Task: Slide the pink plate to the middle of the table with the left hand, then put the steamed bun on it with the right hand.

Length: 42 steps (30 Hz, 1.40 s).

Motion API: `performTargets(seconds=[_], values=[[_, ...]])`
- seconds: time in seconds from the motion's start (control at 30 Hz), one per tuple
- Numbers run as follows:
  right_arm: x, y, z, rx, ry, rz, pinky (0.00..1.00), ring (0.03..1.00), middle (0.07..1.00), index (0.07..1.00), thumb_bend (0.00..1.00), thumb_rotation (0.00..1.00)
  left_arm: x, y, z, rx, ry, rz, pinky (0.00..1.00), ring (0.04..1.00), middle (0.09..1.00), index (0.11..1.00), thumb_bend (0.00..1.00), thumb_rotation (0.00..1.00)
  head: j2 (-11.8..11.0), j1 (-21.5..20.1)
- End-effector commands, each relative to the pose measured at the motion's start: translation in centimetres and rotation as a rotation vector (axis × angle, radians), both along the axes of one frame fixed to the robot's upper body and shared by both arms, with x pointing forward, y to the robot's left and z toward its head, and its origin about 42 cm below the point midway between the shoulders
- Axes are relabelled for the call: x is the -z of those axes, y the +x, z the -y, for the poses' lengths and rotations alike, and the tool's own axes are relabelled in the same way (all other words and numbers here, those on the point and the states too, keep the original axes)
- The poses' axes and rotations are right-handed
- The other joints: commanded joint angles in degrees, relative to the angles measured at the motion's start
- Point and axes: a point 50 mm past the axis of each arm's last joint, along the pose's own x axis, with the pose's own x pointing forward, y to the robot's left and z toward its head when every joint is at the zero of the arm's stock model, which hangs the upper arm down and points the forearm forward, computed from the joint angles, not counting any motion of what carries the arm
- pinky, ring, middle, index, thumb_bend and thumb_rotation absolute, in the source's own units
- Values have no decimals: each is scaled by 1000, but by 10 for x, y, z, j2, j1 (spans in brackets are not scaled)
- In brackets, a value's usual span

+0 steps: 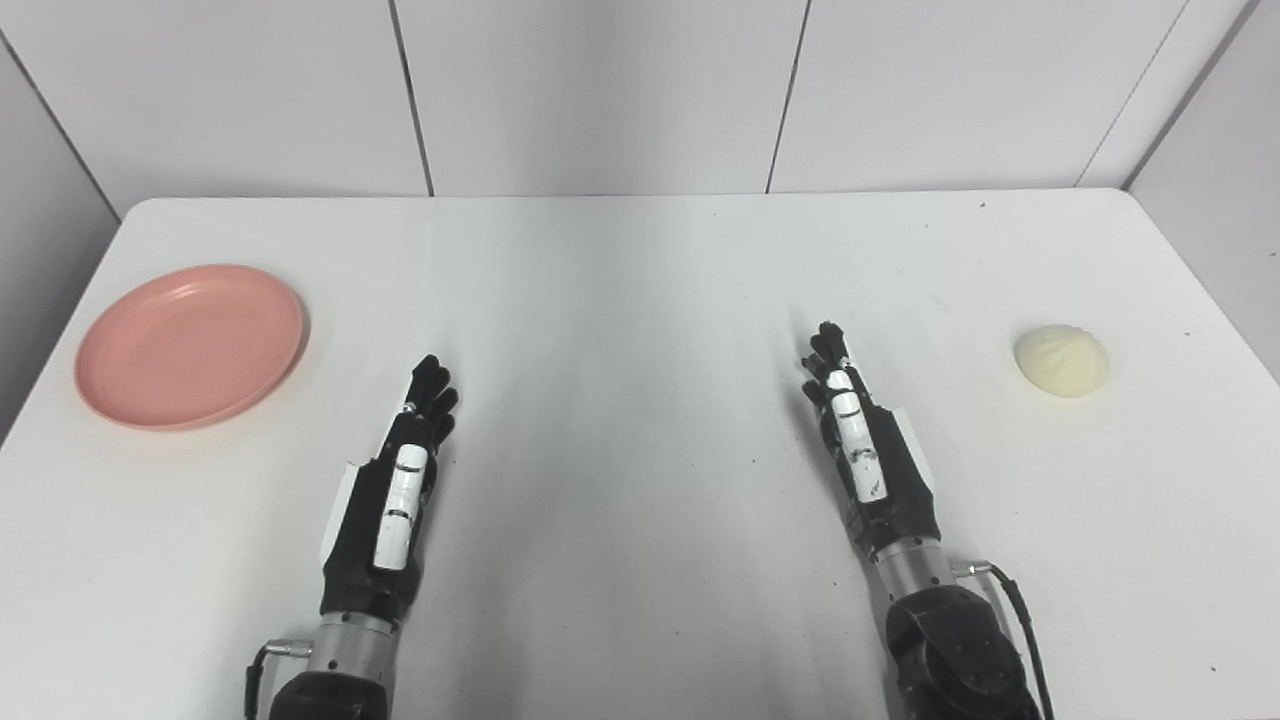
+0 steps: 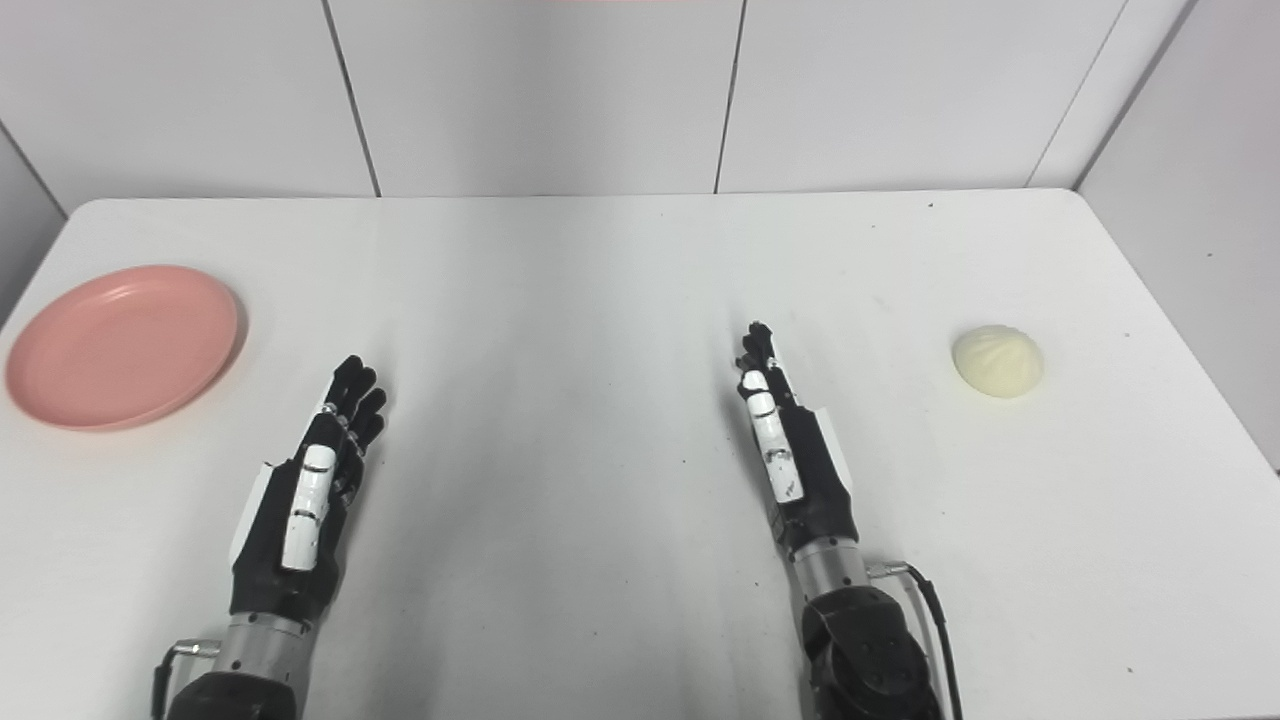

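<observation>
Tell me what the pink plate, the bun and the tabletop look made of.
Pink plate: likely plastic or melamine; uniform matte colour, thin raised rim, soft sheen.
Steamed bun: pale cream dome with pleats running to the top, smooth and matte; real dough or a foam or rubber replica, the look leaves it open.
Table: white, smooth, probably laminate; faint dark specks, dull reflections.

Bare table (image 1: 620,330) lies between pink plate (image 1: 190,345) and steamed bun (image 1: 1062,360).
</observation>
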Motion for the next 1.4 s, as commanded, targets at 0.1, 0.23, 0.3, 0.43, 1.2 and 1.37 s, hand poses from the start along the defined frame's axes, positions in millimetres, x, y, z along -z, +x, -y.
performTargets(seconds=[0.1, 0.23, 0.3, 0.43, 1.2, 1.37], values=[[8, -5, 1, 4, 4, -10, 1000, 1000, 1000, 1000, 331, 1000, 10, -4, 0, -9, -8, -34, 1000, 977, 988, 1000, 452, 1000, 0, 1], [8, -5, 1, 2, 5, -10, 1000, 1000, 1000, 1000, 325, 1000, 11, -4, 0, -10, -6, -32, 1000, 974, 985, 999, 457, 1000, 0, 1], [8, -5, 1, 0, 3, -9, 1000, 1000, 1000, 1000, 322, 1000, 11, -4, 0, -10, -6, -32, 1000, 973, 984, 998, 456, 1000, -1, 1], [9, -4, 1, 3, 2, -16, 1000, 1000, 1000, 1000, 322, 1000, 11, -3, 0, -8, -4, -33, 1000, 975, 986, 1000, 449, 1000, -5, 6], [18, 5, 33, -20, 28, 4, 1000, 1000, 1000, 1000, 288, 1000, 27, 10, 43, -4, -30, -55, 1000, 989, 1000, 1000, 431, 1000, -63, 169], [16, 4, 32, -16, 27, -1, 1000, 1000, 1000, 1000, 295, 1000, 25, 9, 42, -5, -26, -52, 999, 988, 1000, 992, 423, 1000, -60, 164]])
